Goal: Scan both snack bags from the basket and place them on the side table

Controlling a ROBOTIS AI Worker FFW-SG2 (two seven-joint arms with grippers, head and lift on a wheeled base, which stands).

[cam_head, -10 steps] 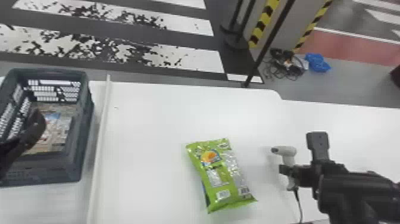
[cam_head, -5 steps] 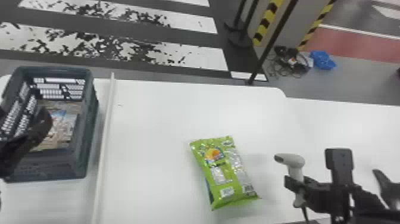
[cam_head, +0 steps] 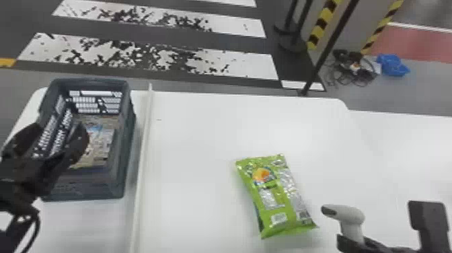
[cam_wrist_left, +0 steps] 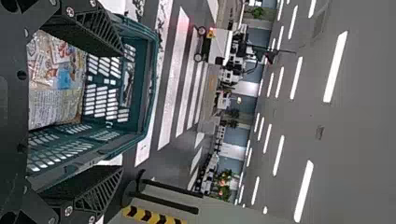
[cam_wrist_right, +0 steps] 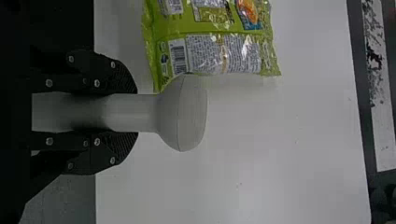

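Right gripper (cam_wrist_right: 130,113), clamped on the scanner (cam_wrist_right: 184,113) by its handle, presumably to free the reading end for the green bag (cam_head: 276,198). Left gripper (cam_wrist_left: 122,111), fingers apart, at the basket (cam_head: 127,161).

We are counting one shiny green foil snack bag (cam_head: 272,198), one dark grey slotted plastic basket (cam_head: 85,191), one light grey plastic handheld scanner (cam_head: 346,214) and one long, narrow white strip (cam_head: 144,151). We are seeing two black, two-fingered units, the left end effector (cam_head: 57,134) and the right end effector (cam_head: 351,243). We are finding one crumpled blue plastic bundle (cam_head: 392,65) on the floor. We are unable to tell how many flat printed packets (cam_head: 101,144) the basket is holding.
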